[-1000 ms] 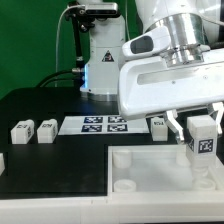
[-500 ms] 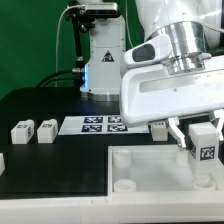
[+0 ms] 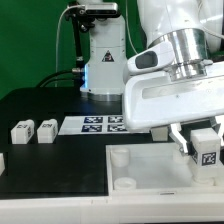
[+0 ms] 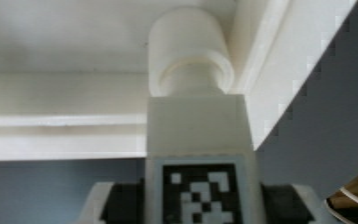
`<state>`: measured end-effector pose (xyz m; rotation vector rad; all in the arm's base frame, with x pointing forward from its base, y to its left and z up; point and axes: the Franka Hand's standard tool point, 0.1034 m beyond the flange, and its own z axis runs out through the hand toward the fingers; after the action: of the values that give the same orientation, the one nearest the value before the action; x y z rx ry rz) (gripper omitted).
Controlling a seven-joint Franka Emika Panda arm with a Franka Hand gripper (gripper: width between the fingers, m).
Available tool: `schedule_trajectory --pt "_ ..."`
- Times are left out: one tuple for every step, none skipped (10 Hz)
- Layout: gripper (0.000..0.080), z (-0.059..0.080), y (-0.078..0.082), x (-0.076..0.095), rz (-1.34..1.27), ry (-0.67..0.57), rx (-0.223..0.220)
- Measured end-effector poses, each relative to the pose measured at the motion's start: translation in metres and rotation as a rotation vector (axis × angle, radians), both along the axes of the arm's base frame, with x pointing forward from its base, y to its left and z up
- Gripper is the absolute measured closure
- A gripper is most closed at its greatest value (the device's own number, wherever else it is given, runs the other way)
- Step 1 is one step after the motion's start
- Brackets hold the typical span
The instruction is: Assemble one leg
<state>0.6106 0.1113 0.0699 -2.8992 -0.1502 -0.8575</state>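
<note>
1. Leg (image 3: 207,156) is at the lower right of the exterior view, upright, with its black-and-white tag facing the camera.
2. Gripper (image 3: 204,148) is clamped on the leg, jaws narrow, with one finger on each side of the block. In the wrist view, the fingers (image 4: 115,206) flank the tagged face of the leg (image 4: 197,120), gripper (image 4: 199,208) centred on it.
3. In the wrist view, the leg's rounded far end points at the white panel (image 4: 87,60), near a raised edge. Cannot tell whether it touches.
4. Panel (image 3: 150,190) fills the lower right of the exterior view and lies flat on the black table (image 3: 50,170). The held leg is over its right part. A round corner socket (image 3: 118,156) shows at the panel's left end, well apart from the leg.
5. Marker board (image 3: 100,124) lies flat at mid-frame, behind the panel and to the left of the gripper body.
6. Two loose blocks (image 3: 33,130) sit side by side on the table at the left, near the marker board's left end.
7. Robot base (image 3: 100,60) stands at upper centre against a green backdrop (image 3: 30,40).
</note>
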Motion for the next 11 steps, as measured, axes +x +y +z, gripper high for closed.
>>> schedule_trajectory --pt "0.0509 -0.0015 -0.0005 0.0008 -0.003 -0.006 -0.001" --pt "0.0509 -0.0013 0.0001 0.003 -0.006 -0.017 -0.002" --pt "0.0509 -0.0014 0.0003 0.0033 -0.006 -0.017 -0.001" --pt "0.0509 -0.0011 0.0002 0.0034 -0.006 -0.016 -0.001" --pt "0.0509 -0.0016 0.0003 0.0032 -0.003 -0.007 0.002" --pt "0.0509 -0.0039 0.0011 0.0016 0.0 0.005 0.004" --pt "0.0333 -0.0041 0.001 0.0015 0.0 0.005 0.004" --pt "0.0214 -0.0044 0.001 0.0014 0.0 0.006 0.004" --pt "0.0214 -0.0047 0.001 0.0012 0.0 0.006 0.004" --pt "0.0162 -0.0049 0.0011 0.0011 0.0 0.007 0.004" --pt "0.0152 -0.0051 0.0011 0.001 0.0 0.007 0.004"
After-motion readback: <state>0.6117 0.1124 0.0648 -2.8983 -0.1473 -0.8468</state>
